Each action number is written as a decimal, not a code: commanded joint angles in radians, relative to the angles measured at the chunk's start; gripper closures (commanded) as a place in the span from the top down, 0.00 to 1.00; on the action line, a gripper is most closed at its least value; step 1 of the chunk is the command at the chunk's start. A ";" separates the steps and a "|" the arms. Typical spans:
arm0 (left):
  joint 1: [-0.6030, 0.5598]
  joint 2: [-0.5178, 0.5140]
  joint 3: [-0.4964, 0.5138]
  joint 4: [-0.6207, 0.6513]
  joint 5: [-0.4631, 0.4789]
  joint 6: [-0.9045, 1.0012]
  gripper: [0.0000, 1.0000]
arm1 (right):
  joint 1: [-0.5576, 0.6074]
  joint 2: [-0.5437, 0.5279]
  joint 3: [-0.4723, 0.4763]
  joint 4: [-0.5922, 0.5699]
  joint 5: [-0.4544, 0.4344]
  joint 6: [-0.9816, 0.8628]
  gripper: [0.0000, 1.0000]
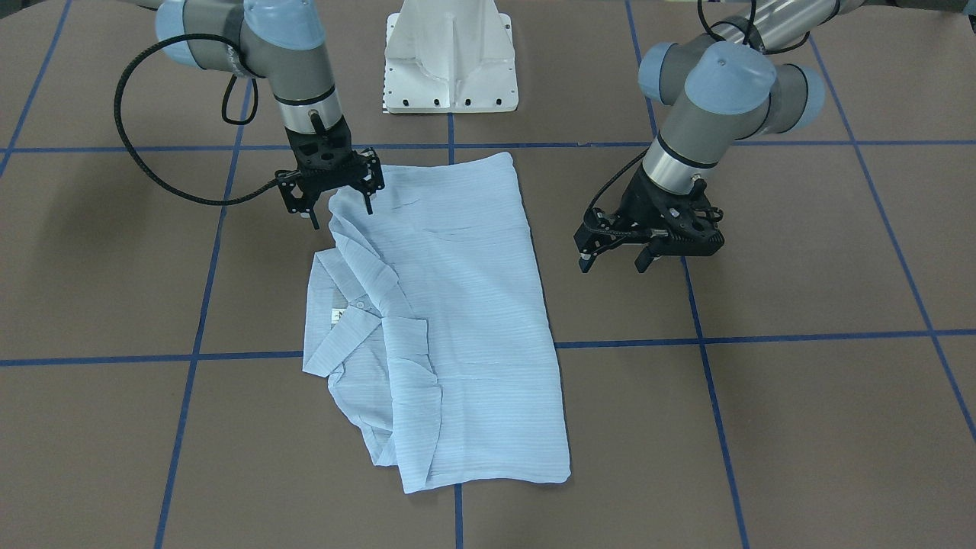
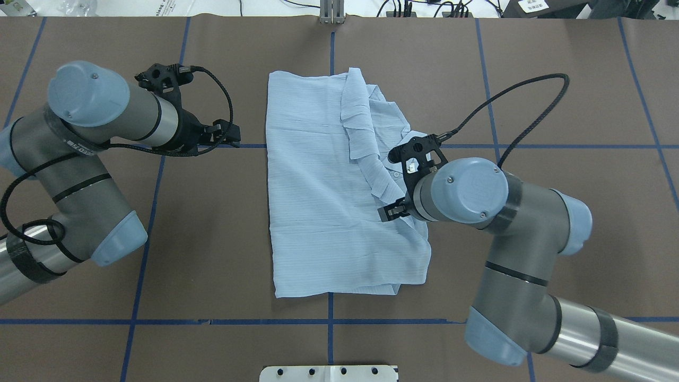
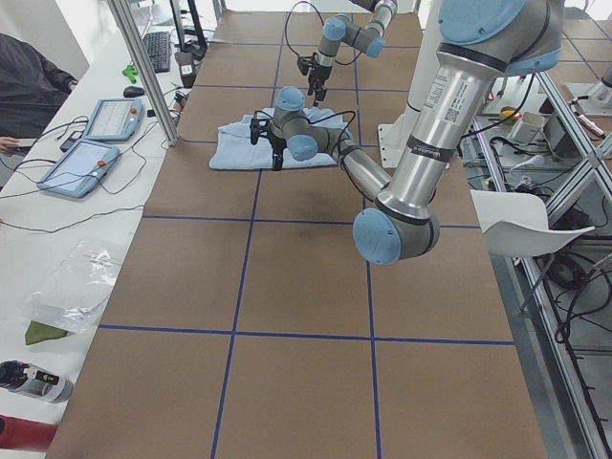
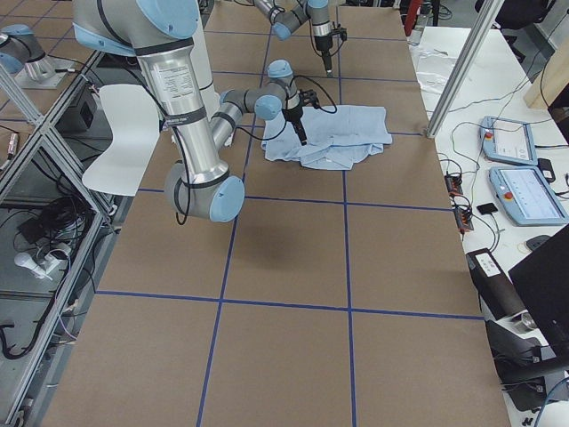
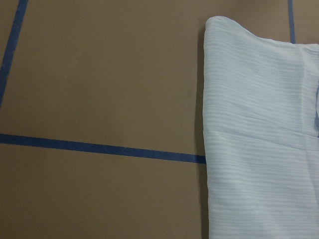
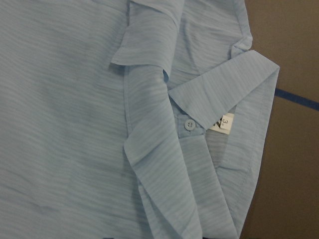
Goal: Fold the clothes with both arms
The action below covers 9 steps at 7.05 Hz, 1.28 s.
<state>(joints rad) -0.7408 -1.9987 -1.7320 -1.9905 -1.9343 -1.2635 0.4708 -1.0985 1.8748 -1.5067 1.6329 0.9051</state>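
Over shirt [image 1: 457,305] collar edge, R gripper [image 1: 341,215] tilted, jaws apart, empty; L gripper [image 1: 612,264] tilted beside shirt, jaws apart.

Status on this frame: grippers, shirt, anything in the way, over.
Left gripper open over bare table beside shirt. Right gripper open over shirt's edge. Shirt part-folded, lying flat. No obstacle seen.

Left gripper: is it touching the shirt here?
Apart. The front-facing view shows the left gripper beside the shirt, off its edge, with a strip of bare table between them; the overhead view shows the same gap.
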 commanded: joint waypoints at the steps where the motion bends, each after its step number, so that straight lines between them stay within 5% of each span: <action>1: 0.000 0.000 0.029 -0.034 0.000 0.000 1.00 | 0.018 0.126 -0.153 0.006 -0.028 -0.021 1.00; 5: -0.002 0.000 0.029 -0.034 -0.003 -0.002 1.00 | 0.018 0.170 -0.337 0.143 -0.084 -0.092 1.00; 9: 0.000 0.000 0.029 -0.034 -0.003 -0.004 1.00 | 0.022 0.170 -0.361 0.145 -0.080 -0.100 1.00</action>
<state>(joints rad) -0.7411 -1.9985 -1.7027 -2.0249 -1.9374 -1.2665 0.4905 -0.9292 1.5218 -1.3631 1.5508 0.8068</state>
